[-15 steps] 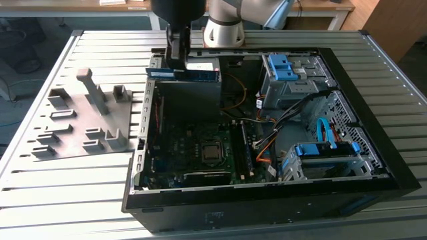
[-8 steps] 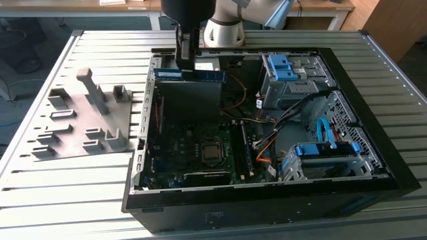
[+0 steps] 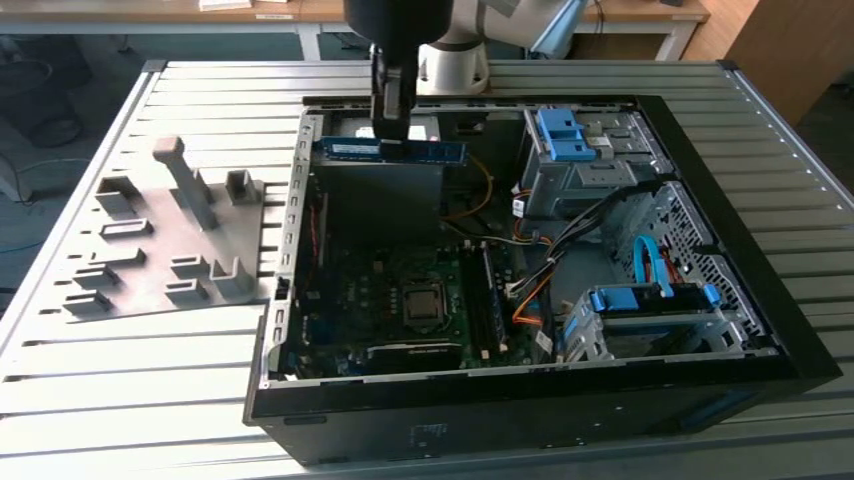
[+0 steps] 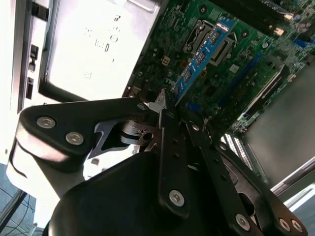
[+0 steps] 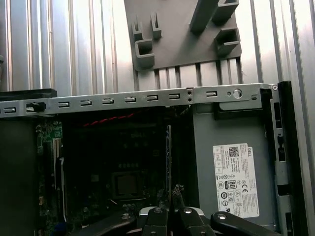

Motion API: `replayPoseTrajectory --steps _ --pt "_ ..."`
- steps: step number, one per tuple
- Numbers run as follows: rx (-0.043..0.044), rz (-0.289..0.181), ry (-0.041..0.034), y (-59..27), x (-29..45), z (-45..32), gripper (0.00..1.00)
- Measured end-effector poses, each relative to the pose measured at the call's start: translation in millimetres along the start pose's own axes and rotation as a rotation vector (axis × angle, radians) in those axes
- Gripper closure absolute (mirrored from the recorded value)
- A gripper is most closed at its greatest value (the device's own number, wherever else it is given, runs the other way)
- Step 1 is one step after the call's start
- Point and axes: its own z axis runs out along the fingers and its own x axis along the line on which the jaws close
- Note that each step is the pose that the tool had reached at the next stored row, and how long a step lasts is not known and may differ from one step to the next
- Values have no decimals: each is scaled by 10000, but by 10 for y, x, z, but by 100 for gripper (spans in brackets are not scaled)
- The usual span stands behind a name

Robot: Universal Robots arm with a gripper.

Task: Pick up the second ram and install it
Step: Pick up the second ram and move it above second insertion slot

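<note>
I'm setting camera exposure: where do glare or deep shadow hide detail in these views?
Second wrist view: the metal panel beside the motherboard is washed out nearly white, yet the second ram in the tool is well exposed. First wrist view: the motherboard lies in deep shadow. Exterior view: light sheens the table at the exterior view's left; the case interior is dim.

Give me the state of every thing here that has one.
computer case, on its side, open.
second ram, gripped, held level above the computer case, not installed.
gripper, jaws shut on the second ram.
grey tray, lying flat beside the computer case.
</note>
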Motion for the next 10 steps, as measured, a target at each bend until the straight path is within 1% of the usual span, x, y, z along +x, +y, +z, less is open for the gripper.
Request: replayPoseTrajectory --steps 10 --pt "-8 1 1 -202 -18 -10 86"
